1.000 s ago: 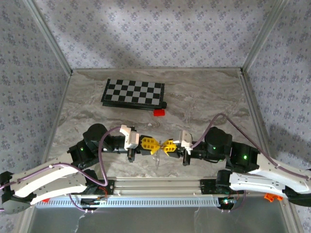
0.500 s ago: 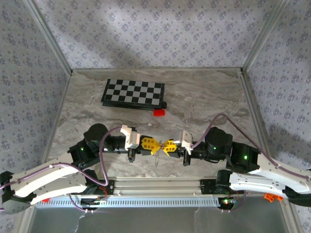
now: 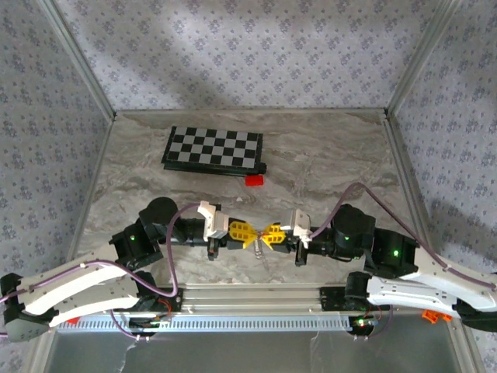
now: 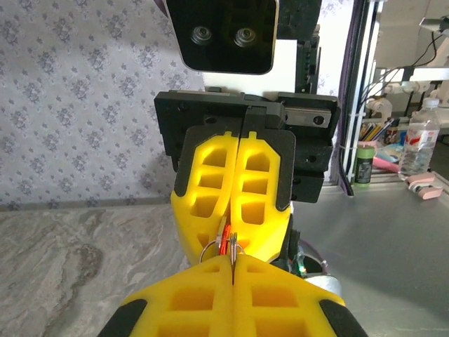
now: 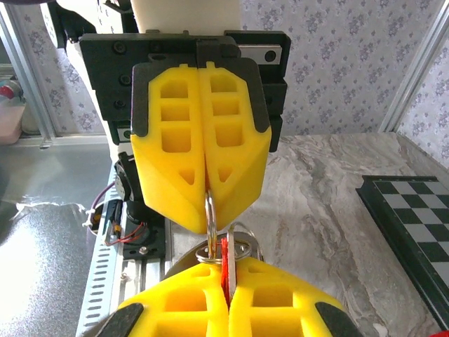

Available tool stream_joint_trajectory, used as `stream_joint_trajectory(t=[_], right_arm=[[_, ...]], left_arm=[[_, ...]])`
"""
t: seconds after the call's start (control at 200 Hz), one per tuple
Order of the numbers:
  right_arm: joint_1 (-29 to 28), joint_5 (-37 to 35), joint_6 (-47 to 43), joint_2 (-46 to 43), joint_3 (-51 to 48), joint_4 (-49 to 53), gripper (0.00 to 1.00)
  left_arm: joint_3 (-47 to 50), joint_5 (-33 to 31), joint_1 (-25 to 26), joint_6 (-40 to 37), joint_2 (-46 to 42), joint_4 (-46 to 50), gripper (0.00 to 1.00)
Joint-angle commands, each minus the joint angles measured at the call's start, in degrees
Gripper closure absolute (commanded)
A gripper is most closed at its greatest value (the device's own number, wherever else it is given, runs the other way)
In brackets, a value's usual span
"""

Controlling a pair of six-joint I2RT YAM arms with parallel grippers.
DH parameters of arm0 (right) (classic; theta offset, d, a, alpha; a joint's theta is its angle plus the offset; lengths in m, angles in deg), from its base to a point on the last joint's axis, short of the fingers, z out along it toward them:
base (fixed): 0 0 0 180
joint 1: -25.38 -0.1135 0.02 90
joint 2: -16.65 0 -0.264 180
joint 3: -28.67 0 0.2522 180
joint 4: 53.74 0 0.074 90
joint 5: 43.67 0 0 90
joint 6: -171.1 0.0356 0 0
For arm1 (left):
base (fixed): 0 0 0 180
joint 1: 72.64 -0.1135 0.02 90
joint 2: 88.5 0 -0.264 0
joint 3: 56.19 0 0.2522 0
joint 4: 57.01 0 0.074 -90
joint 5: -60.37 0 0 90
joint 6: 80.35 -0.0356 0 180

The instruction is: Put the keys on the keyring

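Marbled grey worktop (image 3: 334,155), walled in by patterned panels.

Black-and-white checkerboard (image 3: 213,148) lies flat near the far edge, left of centre. No writing can be read on it.

Left gripper (image 3: 249,235) and right gripper (image 3: 265,237) meet tip to tip high above the worktop, with the yellow fingers (image 3: 238,231) pointing at each other. Both jaws are closed.

Small solid red block (image 3: 253,180) lies on the worktop just beside the checkerboard's near right corner, well apart from the grippers.

Keyring (image 5: 209,210): a thin silvery metal loop, seen edge-on, pinched in the tip of the left gripper (image 5: 206,191) and reaching across to the right gripper (image 5: 226,281). From the left wrist its wire (image 4: 209,247) shows between the two sets of tips.

Key (image 5: 224,265): a tiny red tag clamped between the right gripper's fingertips, touching the silvery loop. Whether it is threaded on cannot be told.

A bottle (image 4: 421,144) stands beyond the worktop; its label is too small to read.
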Motion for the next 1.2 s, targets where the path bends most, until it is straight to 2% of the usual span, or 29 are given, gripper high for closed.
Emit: stream_joint_trajectory(t=[0.0, 0.475, 0.99, 1.199], right_arm=[[0.1, -0.69, -0.73, -0.62, 0.26, -1.82, 1.0], [0.1, -1.6, -0.64, -0.93, 0.7, -1.34, 1.0], [-0.07, -3.29, -0.64, -0.1, 1.64, -0.3, 1.0], [0.02, -7.67, -0.29, 0.8, 3.29, 2.13, 1.0]], left_arm=[[-3.0, -1.13, 0.22, -1.64, -0.34, 2.91, 1.0], [-4.6, -1.68, 0.22, -2.86, 0.04, 11.18, 1.0], [-4.61, -1.59, 0.22, -3.27, 0.33, 13.4, 1.0], [-3.44, -5.47, 0.22, -3.99, 0.37, 13.03, 1.0]])
